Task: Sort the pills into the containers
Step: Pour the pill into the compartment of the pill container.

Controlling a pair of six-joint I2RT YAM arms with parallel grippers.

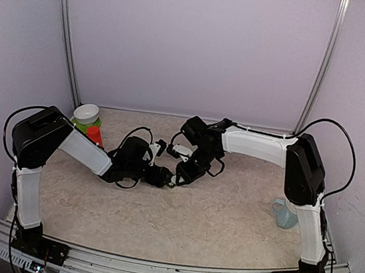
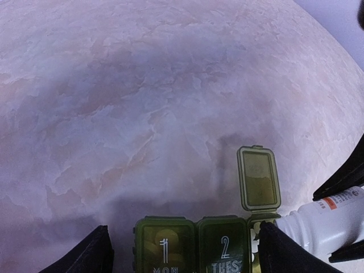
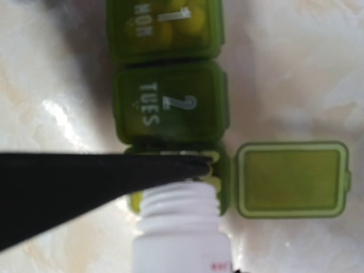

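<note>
In the top view, the white bowl (image 1: 88, 111) and an orange-red object (image 1: 95, 136) sit at the far left of the tabletop (image 1: 224, 229), well apart from the work area.

My left pincer (image 2: 187, 252) is at the centre, fingers apart, straddling the containers (image 3: 170, 102). The strip's long axis runs across the opening, finger to finger. A gap shows at the MON end. At the other end the finger overlaps the third compartment, and I cannot tell whether they touch.

Compartment status: the MON and TUES lids are down, with yellow pills (image 3: 190, 25) visible through the MON lid. The third lid (image 3: 293, 179) stands fully open, to the side of the strip.

My right pincer (image 2: 341, 224) is clamped on a white bottle (image 3: 179, 233). The bottle lies in line with the strip's long axis and enters from the open end, with its threaded mouth at the third compartment. Judgement: filling this compartment is the step in hand, and it requires the mouth to be held over that cell.

Obstruction: a black finger (image 3: 85, 182) crosses the compartment just beside the mouth. The pale blue mug (image 1: 284, 214) stands far right, near my right arm, out of the way.
</note>
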